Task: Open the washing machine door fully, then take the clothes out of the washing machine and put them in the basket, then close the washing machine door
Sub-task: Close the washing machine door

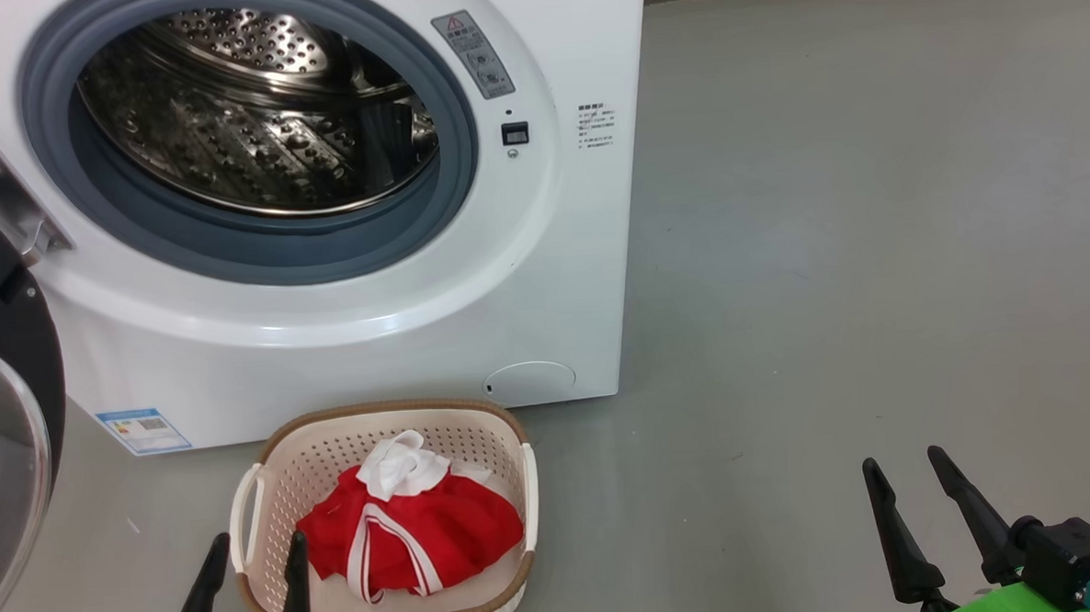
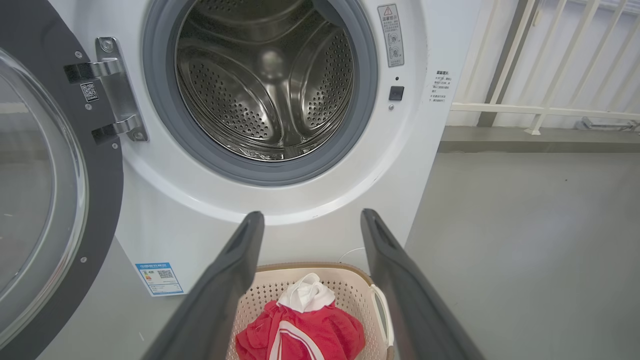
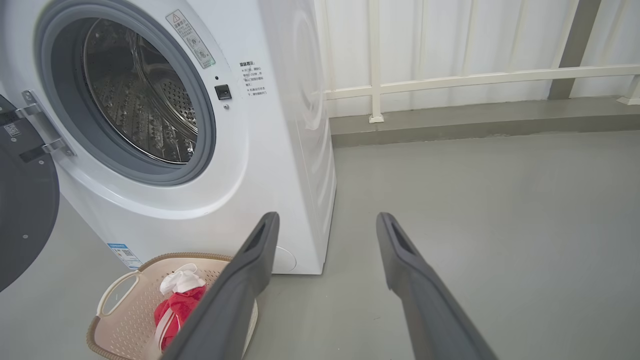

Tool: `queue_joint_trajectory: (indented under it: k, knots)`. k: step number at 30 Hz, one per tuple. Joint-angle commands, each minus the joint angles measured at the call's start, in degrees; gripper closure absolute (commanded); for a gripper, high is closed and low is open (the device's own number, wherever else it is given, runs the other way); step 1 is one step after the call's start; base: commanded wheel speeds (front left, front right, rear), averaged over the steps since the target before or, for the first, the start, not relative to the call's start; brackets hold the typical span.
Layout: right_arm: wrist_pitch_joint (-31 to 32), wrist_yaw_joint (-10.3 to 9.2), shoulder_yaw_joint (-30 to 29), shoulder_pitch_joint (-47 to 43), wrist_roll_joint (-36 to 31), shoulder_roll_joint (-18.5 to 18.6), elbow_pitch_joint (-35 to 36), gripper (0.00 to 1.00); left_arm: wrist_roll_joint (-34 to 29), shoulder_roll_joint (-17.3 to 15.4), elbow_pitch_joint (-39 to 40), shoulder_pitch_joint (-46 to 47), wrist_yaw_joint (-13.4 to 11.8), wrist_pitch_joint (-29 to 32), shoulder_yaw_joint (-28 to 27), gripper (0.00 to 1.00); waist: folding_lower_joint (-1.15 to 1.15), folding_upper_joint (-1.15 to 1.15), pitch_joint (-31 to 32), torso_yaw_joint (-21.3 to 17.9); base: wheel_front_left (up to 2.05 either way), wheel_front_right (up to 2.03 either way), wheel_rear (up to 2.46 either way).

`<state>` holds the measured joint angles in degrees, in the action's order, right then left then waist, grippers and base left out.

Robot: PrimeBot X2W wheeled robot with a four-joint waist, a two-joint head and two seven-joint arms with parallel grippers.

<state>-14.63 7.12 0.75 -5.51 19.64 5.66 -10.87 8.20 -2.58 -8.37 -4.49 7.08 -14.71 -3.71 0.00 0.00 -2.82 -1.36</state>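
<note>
The white washing machine stands with its steel drum bare inside. Its black-framed door hangs swung wide at the left, also seen as the door. On the floor in front sits the cream basket holding the red and white clothes. My left gripper is open at the basket's near left rim, nothing between its fingers. In the left wrist view, my left gripper points at the machine above the basket. My right gripper is open over bare floor at the right.
Grey floor stretches right of the machine. A white railing on a low kerb runs behind. The open door takes the space left of the basket.
</note>
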Motion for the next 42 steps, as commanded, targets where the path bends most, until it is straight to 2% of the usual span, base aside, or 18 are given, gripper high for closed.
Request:
queue_joint_trajectory:
  k: [1, 11, 19, 25, 42]
  knots:
    - [-0.37, 0.36, 1.18, 1.49, -0.05, 0.94, 1.49, 0.0, 0.41, -0.3, 1.5, 1.81, 0.18, -0.29, -1.79, 0.0, 0.0, 0.0, 0.02, 0.07, 0.0, 0.0, 0.0]
    - [-0.37, 0.36, 1.18, 1.61, -0.1, 0.99, 1.41, 0.0, 0.89, -0.3, 1.44, 2.03, 0.24, -0.29, -1.65, 0.0, 0.0, 0.0, -0.06, 0.83, 0.0, 0.0, 0.0]
    - [-0.37, 0.36, 1.52, 1.54, -0.07, 1.39, 1.25, 0.0, 2.9, -0.3, 0.73, 2.1, -0.25, -0.29, -1.4, 0.0, 0.0, 0.0, 0.12, 4.4, 0.0, 0.0, 0.0]
    - [-0.37, 0.36, 2.25, 1.78, 0.14, 2.04, 0.89, 0.0, 3.92, -0.3, 0.57, 1.43, -1.19, -0.29, -0.95, 0.0, 0.0, 0.0, 0.38, 9.19, 0.0, 0.0, 0.0]
    - [-0.37, 0.36, 4.38, 2.35, 0.6, 3.26, 0.08, 0.0, 7.82, -0.3, 0.38, 0.67, -3.34, -0.29, 2.84, 0.0, 0.0, 0.0, 0.52, 26.44, 0.0, 0.0, 0.0]
